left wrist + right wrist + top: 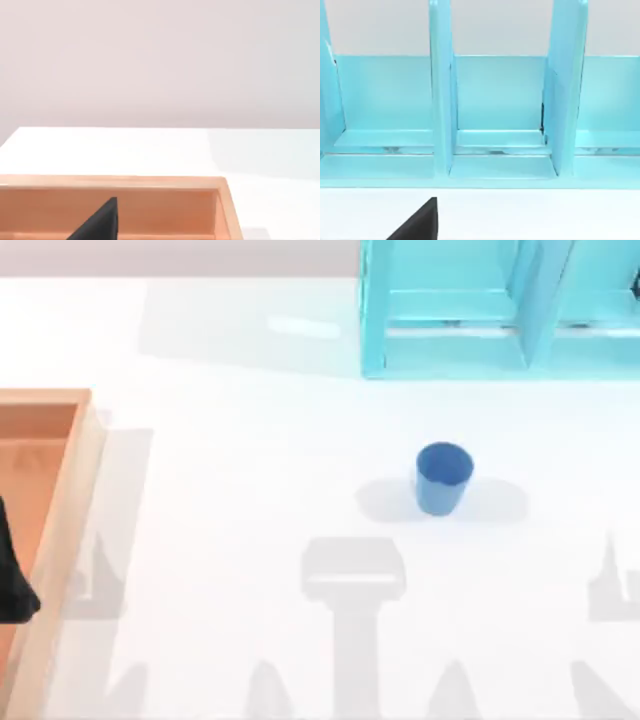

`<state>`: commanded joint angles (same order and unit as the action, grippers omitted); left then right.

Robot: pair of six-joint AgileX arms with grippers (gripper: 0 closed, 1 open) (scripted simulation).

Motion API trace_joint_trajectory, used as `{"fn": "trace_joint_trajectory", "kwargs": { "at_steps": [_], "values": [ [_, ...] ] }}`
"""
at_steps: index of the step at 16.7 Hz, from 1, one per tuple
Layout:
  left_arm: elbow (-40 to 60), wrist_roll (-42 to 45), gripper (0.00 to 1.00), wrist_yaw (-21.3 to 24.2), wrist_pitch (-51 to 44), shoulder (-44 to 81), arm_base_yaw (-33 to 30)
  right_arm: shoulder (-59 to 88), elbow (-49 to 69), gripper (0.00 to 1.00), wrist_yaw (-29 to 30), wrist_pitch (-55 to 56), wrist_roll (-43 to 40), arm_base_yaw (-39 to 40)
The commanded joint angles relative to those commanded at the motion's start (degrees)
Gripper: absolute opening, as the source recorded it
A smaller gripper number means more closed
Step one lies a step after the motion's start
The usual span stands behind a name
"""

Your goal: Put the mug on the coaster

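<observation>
Your left gripper (100, 224) appears as a dark wedge at the edge of its own wrist view, poised over the wooden tray (220, 200) at the left side of the table (150, 150); whether it is spread or closed, you cannot tell from what shows. From above, a black part of your left arm (14, 575) hangs over the tray's floor at the left border of the top view. Your right gripper (420, 224) shows as a similar dark wedge in its wrist view, over bare white tabletop and facing the turquoise cabinet (500, 95); its state, too, you cannot tell. The mug (443, 478), small, plain and blue, stands upright on the table, mouth up, right of centre in the top view. It sits in front of the cabinet, which occupies the far right corner, with a strip of bare table between them, and it is well apart from the tray on the left. Neither gripper is touching it. You see the cabinet's open front split by upright dividers (441, 85) into compartments, with a low shelf running across. The tray is light wood with an orange-brown floor and a raised rim. Soft grey shadows (352, 570) lie around the mug's base and along the near edge of the table. A pale wall (150, 60) rises behind the table in the left wrist view.
</observation>
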<state>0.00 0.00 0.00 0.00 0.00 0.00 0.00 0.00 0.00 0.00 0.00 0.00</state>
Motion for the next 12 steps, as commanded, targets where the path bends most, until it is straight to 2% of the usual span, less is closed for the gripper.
{"fn": "trace_joint_trajectory", "kwargs": {
  "at_steps": [6,12],
  "values": [
    [0.0,0.0,1.0,0.0,0.0,0.0,0.0,5.7,5.5,1.0,-1.2,-4.1,-4.0,2.9],
    [0.0,0.0,1.0,0.0,0.0,0.0,0.0,32.4,27.9,1.0,-4.0,-20.5,-19.2,12.3]
  ]
}}
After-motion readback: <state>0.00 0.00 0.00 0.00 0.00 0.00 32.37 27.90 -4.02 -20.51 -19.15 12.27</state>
